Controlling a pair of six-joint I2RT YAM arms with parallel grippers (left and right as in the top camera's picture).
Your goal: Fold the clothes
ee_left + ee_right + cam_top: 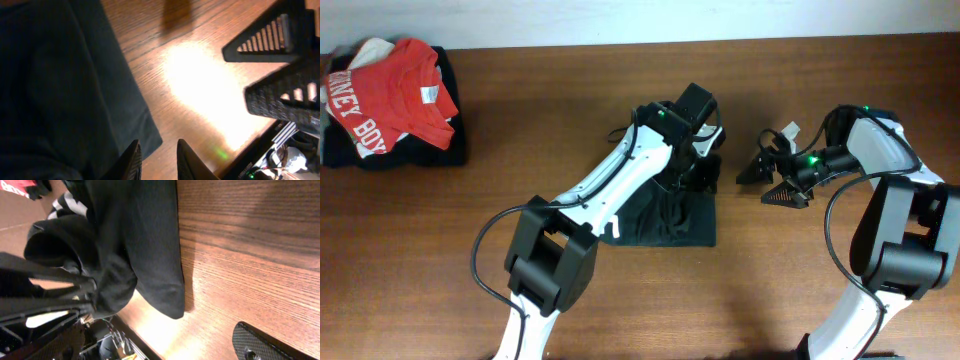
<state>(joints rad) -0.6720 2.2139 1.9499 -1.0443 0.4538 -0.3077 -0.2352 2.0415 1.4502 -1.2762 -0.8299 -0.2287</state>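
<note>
The black shirt point(670, 218) lies in a folded heap on the wooden table at the centre, with white print showing at its left side. My left gripper point(705, 168) hangs over its far right corner. In the left wrist view its fingers point(157, 146) are open with bare wood between them, at the edge of the dark fabric point(60, 90). My right gripper point(767, 184) is open and empty just right of the shirt, above the table. In the right wrist view its jaws point(160, 345) are spread wide, and the shirt's rounded corner point(150, 255) lies ahead of them.
A pile of other clothes with a red shirt point(390, 95) on top sits at the far left corner. The two grippers are close together; the right one's meshed fingers point(280, 65) show in the left wrist view. The table's far edge point(720, 42) runs along the top.
</note>
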